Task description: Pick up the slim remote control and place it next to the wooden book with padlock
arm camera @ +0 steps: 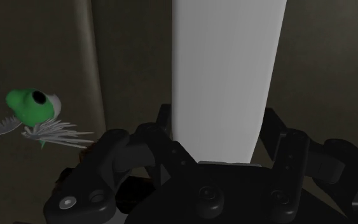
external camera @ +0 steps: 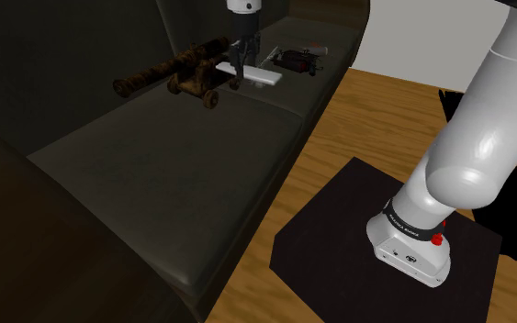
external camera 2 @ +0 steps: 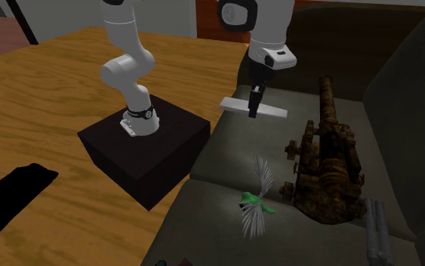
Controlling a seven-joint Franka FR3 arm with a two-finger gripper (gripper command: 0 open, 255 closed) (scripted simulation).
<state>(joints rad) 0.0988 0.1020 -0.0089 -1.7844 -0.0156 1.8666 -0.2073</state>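
In the shoulder view, the black gripper (external camera: pixel 240 72) comes straight down over the far end of the dark sofa (external camera: pixel 183 193) seat. Its two fingers are closed on a flat white remote (external camera: pixel 258 75), pinching it near the middle. The remote sits level, about halfway between the seat's back edge and its front edge. I cannot tell if it touches the cushion. A brown toy cannon (external camera: pixel 178 78) is just beside it, on the shoulder view's left. A dark book (external camera: pixel 297 61) lies farther along the seat, near the far end, apart from the remote. The arm's black stand (external camera: pixel 339 234) sits on the wood floor (external camera: pixel 385 128). In the second exterior view, the gripper (external camera 2: pixel 254 106) clamps the white remote (external camera 2: pixel 272 112) close to the seat's front edge. The cannon (external camera 2: pixel 320 162) lies along the back edge. A toy with white feathers and a green tip (external camera 2: pixel 257 200) rests on the seat near the front edge, well apart from the remote. In the wrist view, the gripper (arm camera: pixel 222 137) holds the long white remote (arm camera: pixel 225 70) between its fingers, and the feather toy (arm camera: pixel 31 109) lies off to one side.
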